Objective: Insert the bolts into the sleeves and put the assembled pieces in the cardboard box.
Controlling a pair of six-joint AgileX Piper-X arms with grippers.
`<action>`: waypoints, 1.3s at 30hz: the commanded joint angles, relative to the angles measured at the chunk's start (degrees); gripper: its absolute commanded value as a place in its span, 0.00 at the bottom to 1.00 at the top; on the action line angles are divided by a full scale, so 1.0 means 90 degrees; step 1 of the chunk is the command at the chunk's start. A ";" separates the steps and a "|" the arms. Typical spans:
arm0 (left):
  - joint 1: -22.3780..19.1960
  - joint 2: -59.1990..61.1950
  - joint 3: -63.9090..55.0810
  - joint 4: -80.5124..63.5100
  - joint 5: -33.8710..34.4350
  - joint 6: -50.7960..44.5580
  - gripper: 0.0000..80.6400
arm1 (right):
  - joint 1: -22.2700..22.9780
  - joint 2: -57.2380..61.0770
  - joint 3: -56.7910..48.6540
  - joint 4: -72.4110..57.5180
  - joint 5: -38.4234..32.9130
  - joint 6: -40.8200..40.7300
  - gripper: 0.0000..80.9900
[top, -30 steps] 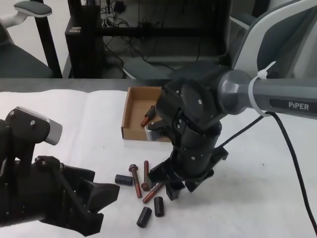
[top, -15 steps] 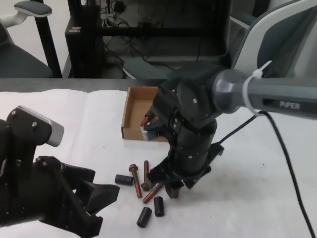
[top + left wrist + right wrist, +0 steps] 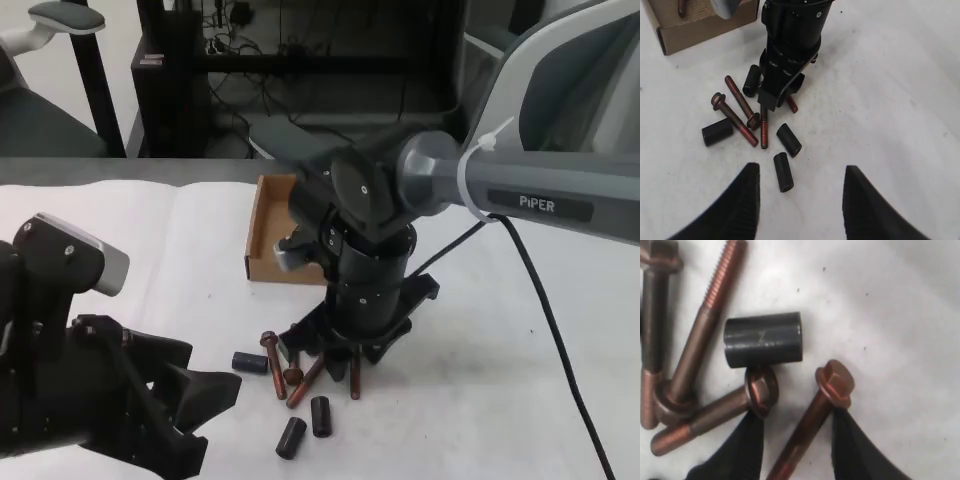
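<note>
The right arm is swinging left and sinking toward the bench. A second ago the right tool was hanging just right of the loose bolts. Now it is sitting low over the right side of that pile, on the near side of the cardboard box, and its wrist is turning as it comes.

In the right wrist view its fingers are standing part-open, one on each side of a single bolt. Bare bench is showing between the shank and one finger, while the other is lying close against it, so I judge they are not yet clamping. One finger is overlapping the head of a neighbouring bolt, and a sleeve is lying just beyond. The arm seems to be finishing its approach and lining up a pick of that bolt. The crowding neighbour could be getting caught as the fingers close.

The left tool is keeping its place at the near left, fingers spread wide and holding nothing, with the sleeves lying just ahead of it. The sleeves are lying where they were, with no bolt in them, so pairing and boxing these pieces are still waiting.
</note>
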 commanded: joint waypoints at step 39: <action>-0.0008 -0.0054 -0.0007 -0.0369 -0.0050 0.0188 0.64 | -0.0031 -0.0012 -0.0083 0.0091 -0.0224 0.1962 0.55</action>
